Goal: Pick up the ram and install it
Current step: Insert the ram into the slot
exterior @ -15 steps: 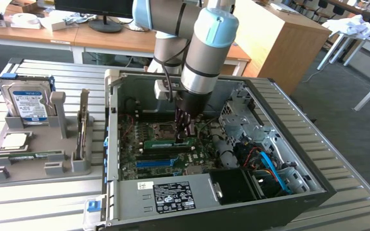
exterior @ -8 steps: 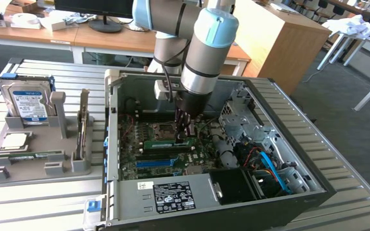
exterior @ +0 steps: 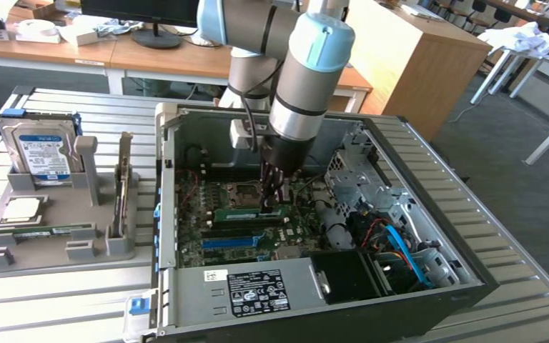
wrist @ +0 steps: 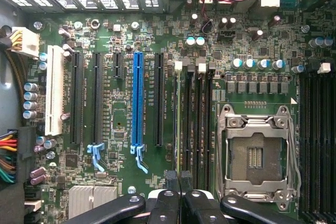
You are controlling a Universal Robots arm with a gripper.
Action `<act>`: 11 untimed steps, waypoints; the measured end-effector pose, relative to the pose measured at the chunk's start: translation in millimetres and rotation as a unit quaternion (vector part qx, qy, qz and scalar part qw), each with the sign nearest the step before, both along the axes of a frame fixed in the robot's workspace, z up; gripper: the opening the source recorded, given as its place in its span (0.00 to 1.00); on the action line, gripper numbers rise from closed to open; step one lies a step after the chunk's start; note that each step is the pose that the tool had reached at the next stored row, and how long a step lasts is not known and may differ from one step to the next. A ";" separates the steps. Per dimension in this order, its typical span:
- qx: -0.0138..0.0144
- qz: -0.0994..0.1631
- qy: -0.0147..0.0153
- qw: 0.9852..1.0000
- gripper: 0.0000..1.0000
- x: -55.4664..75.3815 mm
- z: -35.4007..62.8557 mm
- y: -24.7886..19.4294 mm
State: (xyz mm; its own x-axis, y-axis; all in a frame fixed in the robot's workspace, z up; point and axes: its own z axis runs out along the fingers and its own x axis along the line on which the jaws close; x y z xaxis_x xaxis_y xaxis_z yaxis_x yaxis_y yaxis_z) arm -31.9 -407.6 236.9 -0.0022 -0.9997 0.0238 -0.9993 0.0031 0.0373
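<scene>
Silver-grey tubular arm, pale blue joint caps, black cable alongside, black tool with round screws

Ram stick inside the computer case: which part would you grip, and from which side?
Pinch the ram by its two flat faces at the top long edge, from straight above. It stands on edge among the motherboard slots, so only that edge looks free; the gripper holds it there.

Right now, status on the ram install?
Gripper shut on the ram, down inside the PC case. Ram edge-on at the memory slots beside the CPU socket. Nothing seen in the way.
</scene>
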 end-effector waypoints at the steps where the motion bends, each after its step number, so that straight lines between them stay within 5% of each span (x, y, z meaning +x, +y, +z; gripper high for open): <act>1: 0.000 0.000 0.000 1.000 0.11 0.0 0.0 0.0; 11: 0.000 -0.003 0.000 1.000 0.11 0.0 -0.4 0.0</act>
